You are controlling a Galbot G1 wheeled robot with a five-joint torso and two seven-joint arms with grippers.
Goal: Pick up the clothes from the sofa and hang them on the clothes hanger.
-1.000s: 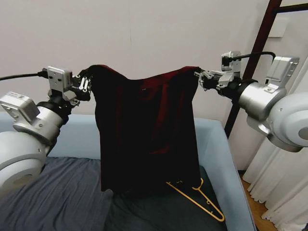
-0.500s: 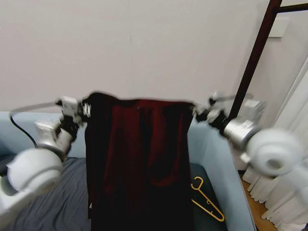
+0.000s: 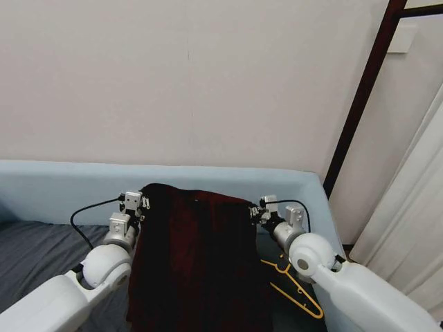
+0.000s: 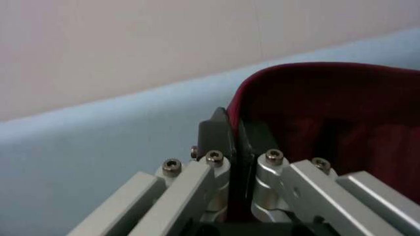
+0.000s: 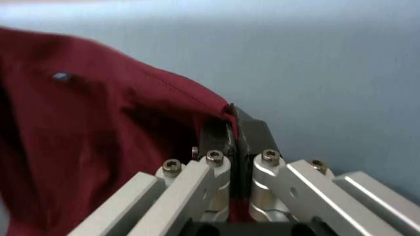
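Lowered, left claw [image 3: 140, 206] and right claw [image 3: 255, 211] each pinch the red garment [image 3: 194, 263].

You get soft, even room light on the far wall [image 3: 208, 83]. The red garment [image 3: 197, 263] goes near black in its folds and lower half. Metal links of the left gripper [image 4: 237, 138] show a dull sheen.

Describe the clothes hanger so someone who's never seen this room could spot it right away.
Find the pale blue sofa along the wall and follow it to its right end. On the seat there, just right of the dark red garment, lies the hanger: thin and the only yellow thing around.
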